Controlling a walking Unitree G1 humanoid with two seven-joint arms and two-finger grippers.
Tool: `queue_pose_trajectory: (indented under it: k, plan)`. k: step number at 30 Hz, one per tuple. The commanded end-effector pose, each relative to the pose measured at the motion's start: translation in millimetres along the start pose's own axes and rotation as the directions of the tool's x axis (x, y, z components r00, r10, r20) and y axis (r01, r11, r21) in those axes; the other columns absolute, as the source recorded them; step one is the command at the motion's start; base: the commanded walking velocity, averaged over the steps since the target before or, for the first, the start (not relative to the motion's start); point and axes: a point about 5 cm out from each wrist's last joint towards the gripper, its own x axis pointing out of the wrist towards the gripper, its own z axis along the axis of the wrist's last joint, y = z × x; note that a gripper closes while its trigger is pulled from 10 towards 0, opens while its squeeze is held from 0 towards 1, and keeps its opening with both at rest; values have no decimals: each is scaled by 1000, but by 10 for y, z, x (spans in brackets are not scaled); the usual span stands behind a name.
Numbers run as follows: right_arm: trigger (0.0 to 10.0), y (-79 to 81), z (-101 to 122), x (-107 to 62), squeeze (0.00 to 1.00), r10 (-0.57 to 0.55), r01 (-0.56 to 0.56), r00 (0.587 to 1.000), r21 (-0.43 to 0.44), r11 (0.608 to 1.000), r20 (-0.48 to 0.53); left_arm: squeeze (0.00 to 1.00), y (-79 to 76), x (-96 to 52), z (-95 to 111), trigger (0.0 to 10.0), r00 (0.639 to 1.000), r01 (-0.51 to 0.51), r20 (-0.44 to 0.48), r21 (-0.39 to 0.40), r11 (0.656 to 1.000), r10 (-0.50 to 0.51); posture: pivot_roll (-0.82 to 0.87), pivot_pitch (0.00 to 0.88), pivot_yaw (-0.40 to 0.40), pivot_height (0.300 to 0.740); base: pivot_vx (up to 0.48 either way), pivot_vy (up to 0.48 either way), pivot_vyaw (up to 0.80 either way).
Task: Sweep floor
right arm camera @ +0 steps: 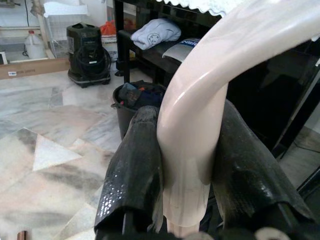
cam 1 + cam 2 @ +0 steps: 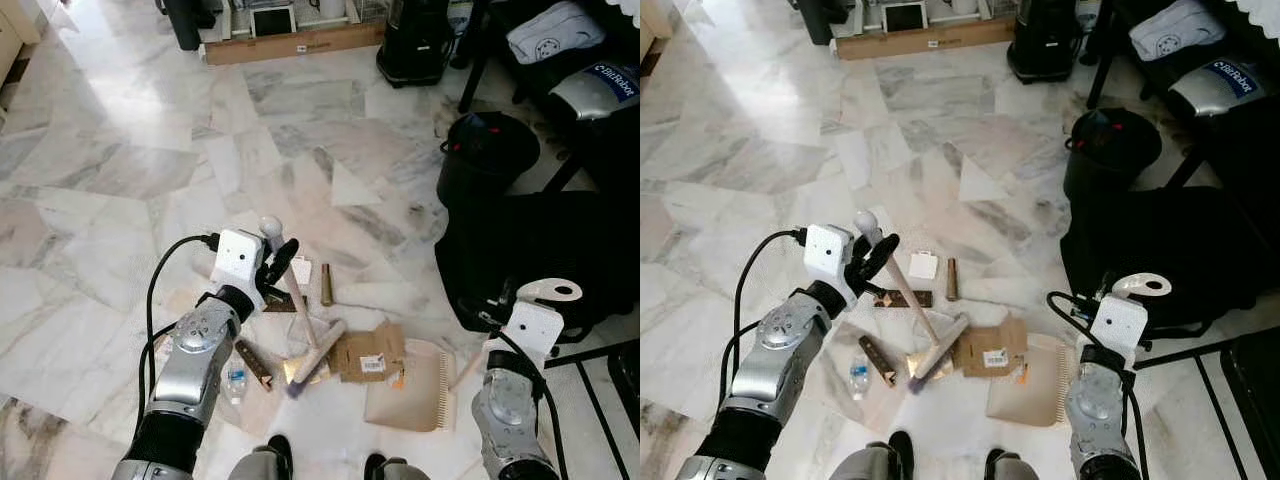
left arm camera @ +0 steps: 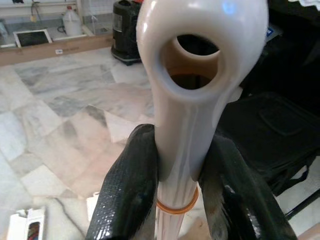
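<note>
Left gripper clamps broom handle, right gripper clamps dustpan handle, positioned to push litter into dustpan.

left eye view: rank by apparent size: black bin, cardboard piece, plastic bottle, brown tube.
1. black bin
2. cardboard piece
3. plastic bottle and brown tube: these look about alike, no firm order.
The bin lies farther away, so it is truly bigger.

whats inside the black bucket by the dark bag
The round black bucket holds dark crumpled items with a bit of red and blue showing at the top; whatever lies deeper is covered.
</note>
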Motion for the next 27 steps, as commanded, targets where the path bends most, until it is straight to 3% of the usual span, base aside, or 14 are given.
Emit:
queue_pose_trajectory:
  k: [1, 10, 22, 27]
  plan:
    - [10000, 22, -98, -78, 0, 21, -21, 998, -4, 1000, -53, 0, -64, 16, 77, 10000, 998, 48, 32, -17, 999, -47, 180, 252, 59, 740, 0, 0, 0]
    - [10000, 50, -80, -33, 0, 33, -33, 998, 3, 999, -54, 0, -175, 107, 227, 10000, 988, 131, 83, -52, 990, -126, 183, 235, 55, 740, 0, 0, 0]
    - [10000, 29, -31, 46, 0, 27, -26, 999, 17, 1000, -36, 0, -265, 143, 225, 10000, 978, 200, 78, -108, 974, -193, 177, 213, 50, 740, 0, 0, 0]
    - [10000, 23, 34, 108, 0, 20, -20, 1000, 39, 999, -9, 0, -167, 172, 261, 10000, 989, 126, 91, -80, 989, -119, 167, 192, 44, 740, 0, 0, 0]
